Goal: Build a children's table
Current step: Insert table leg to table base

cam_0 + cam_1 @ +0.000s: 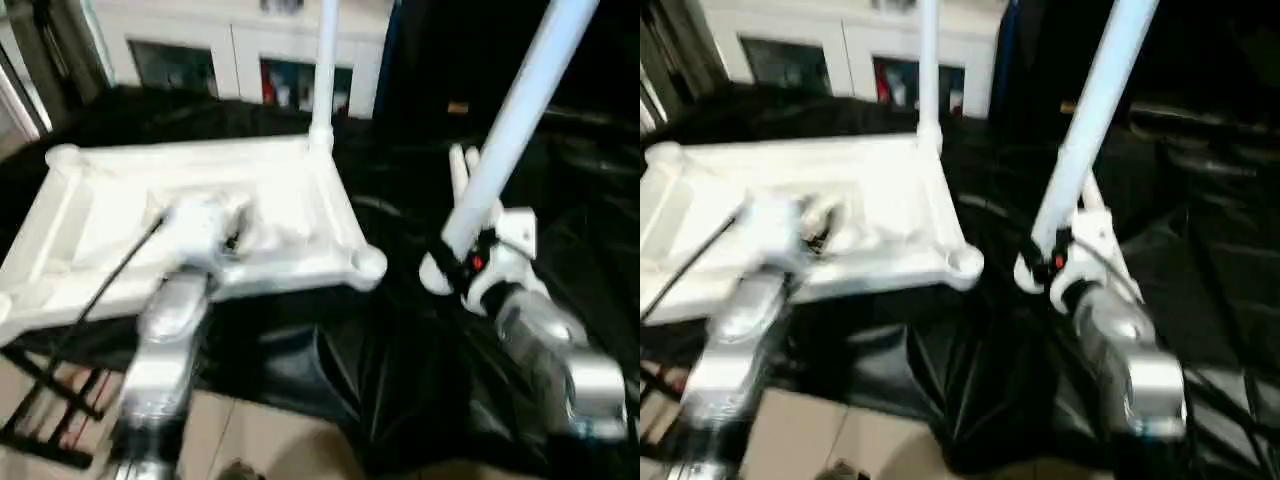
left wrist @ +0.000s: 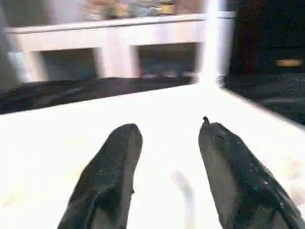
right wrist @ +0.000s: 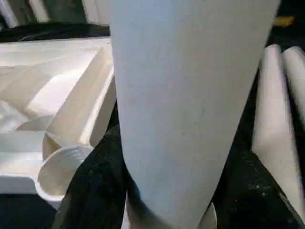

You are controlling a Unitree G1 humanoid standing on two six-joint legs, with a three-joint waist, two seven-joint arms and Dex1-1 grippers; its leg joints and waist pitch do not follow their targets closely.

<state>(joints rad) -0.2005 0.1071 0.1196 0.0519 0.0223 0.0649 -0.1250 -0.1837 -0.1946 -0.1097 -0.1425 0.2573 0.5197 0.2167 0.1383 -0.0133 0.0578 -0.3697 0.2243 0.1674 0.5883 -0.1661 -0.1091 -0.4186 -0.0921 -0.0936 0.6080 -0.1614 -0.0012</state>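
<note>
The children's table lies as a white tabletop (image 1: 300, 200) with its ribbed underside up on the black cloth. One white leg (image 1: 325, 70) stands upright in its far right corner socket. My left gripper (image 2: 167, 131) hovers over the middle of the tabletop, open, with nothing between its black fingers (image 2: 119, 157). My right gripper (image 1: 470, 262) is shut on the thick end of a second leg (image 1: 520, 110), which tilts up and to the right. That end hangs just right of the empty near right corner socket (image 3: 59, 167). Two more legs (image 1: 458, 165) lie behind it.
The black-draped work table (image 1: 400, 350) drops off at its front edge to a tiled floor. A white cabinet (image 1: 230, 40) stands behind the table. A black cable (image 1: 110, 280) runs from my left forearm across the tabletop's near left side.
</note>
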